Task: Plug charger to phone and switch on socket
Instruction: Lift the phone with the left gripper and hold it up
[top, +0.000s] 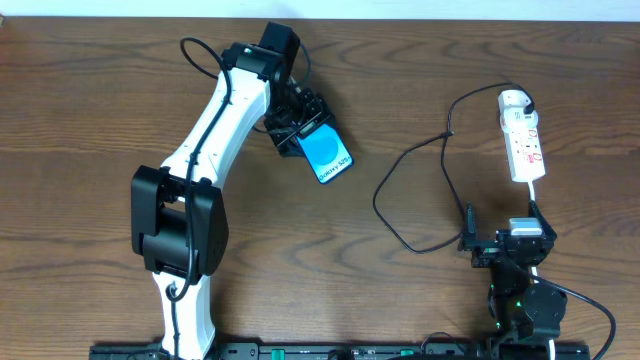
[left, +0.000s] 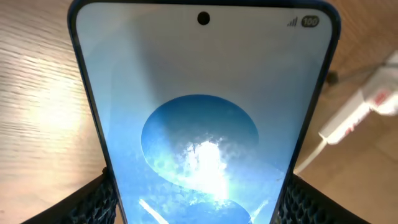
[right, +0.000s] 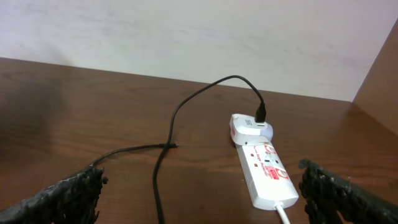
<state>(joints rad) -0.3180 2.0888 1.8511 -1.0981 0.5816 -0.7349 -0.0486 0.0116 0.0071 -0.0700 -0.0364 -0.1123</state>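
One phone (top: 327, 155) clamped, charger (top: 381, 195) not yet fetched.
Phone is gripped by left gripper (top: 298, 133); right gripper (right: 199, 193) is spread, empty; phone must be passed to right gripper next.

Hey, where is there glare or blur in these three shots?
Left wrist: white glare blooms low on the phone screen, and the socket behind is out of focus. Right wrist: the socket and charger are sharp, evenly lit. Overhead: even light, soft shadows, no glare on the table.
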